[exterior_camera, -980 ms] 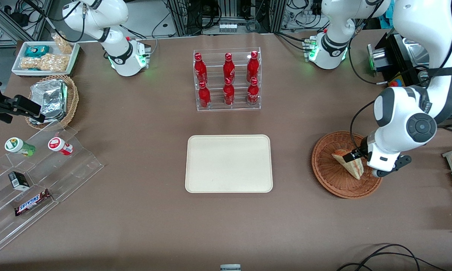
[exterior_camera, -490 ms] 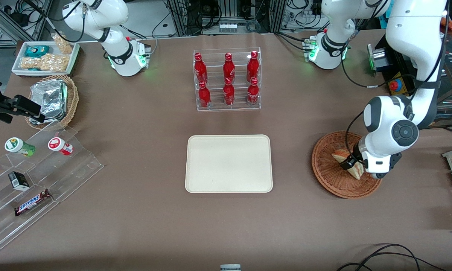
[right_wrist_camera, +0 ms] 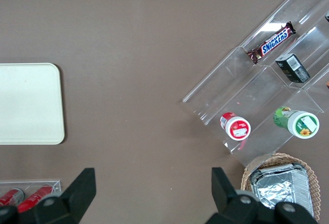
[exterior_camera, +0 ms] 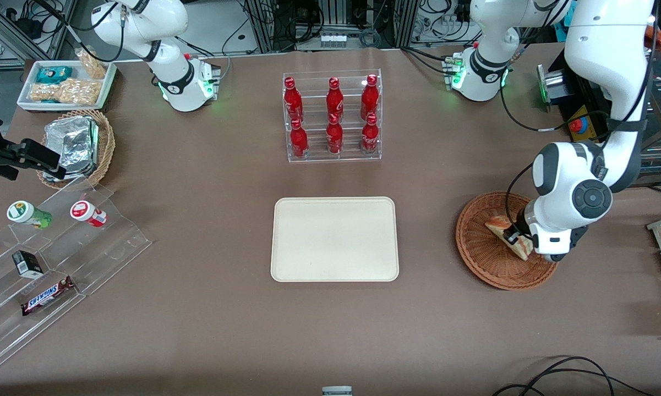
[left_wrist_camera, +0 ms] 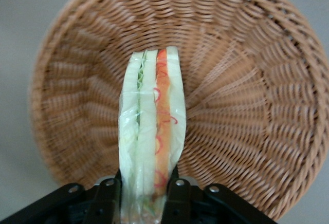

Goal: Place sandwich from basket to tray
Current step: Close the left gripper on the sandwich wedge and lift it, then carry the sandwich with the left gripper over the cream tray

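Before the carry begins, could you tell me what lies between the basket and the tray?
Only bare brown tabletop, per the front view, between basket and tray. The gripper holds the sandwich.

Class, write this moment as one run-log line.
phase: grasp | gripper: shut on sandwich | sandwich: in basket | tray: empty

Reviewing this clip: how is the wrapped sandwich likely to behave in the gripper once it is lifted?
The sandwich looks soft, so the gripper, fingers against both faces, may squash it. Its clear film probably makes it somewhat slippery. It seems light, standing on edge in the basket.
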